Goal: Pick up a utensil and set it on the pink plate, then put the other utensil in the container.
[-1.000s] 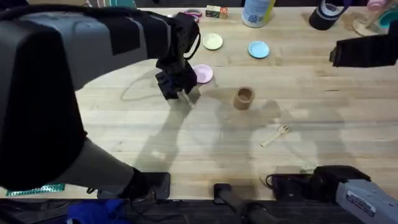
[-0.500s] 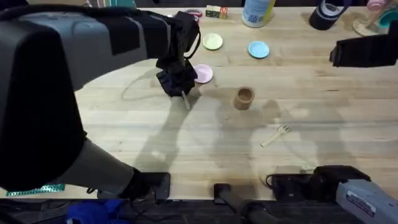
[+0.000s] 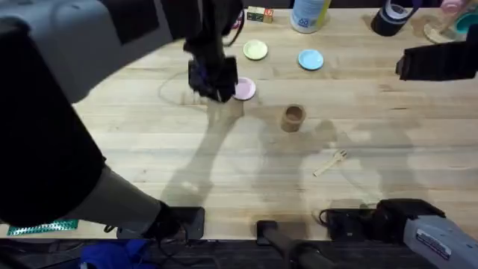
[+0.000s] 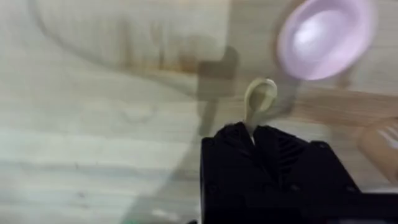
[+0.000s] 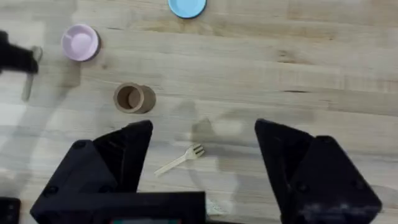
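My left gripper (image 3: pixel 213 81) hovers just left of the pink plate (image 3: pixel 245 90) and is shut on the handle of the small wooden spoon (image 4: pixel 260 96). The spoon's bowl sticks out past the fingertips, short of the pink plate (image 4: pixel 326 37). From the right wrist view I see that gripper (image 5: pixel 15 57) with the spoon (image 5: pixel 28 84) hanging from it, beside the pink plate (image 5: pixel 81 42). The wooden fork (image 3: pixel 330 163) lies flat on the table, right of the tan cup (image 3: pixel 293 117). My right gripper (image 5: pixel 204 130) is open, high above the fork (image 5: pixel 180 159) and the cup (image 5: pixel 129 98).
A yellow-green plate (image 3: pixel 255 50) and a light blue plate (image 3: pixel 311 59) lie behind the pink one. A white bottle (image 3: pixel 310 15), a black roll (image 3: pixel 388 21) and small items line the far edge. The raised right arm (image 3: pixel 437 63) hangs over the right side.
The left gripper has risen with the spoon and moved toward the far side, from the front left of the pink plate to its left edge. The right arm, fork and cup have not moved.
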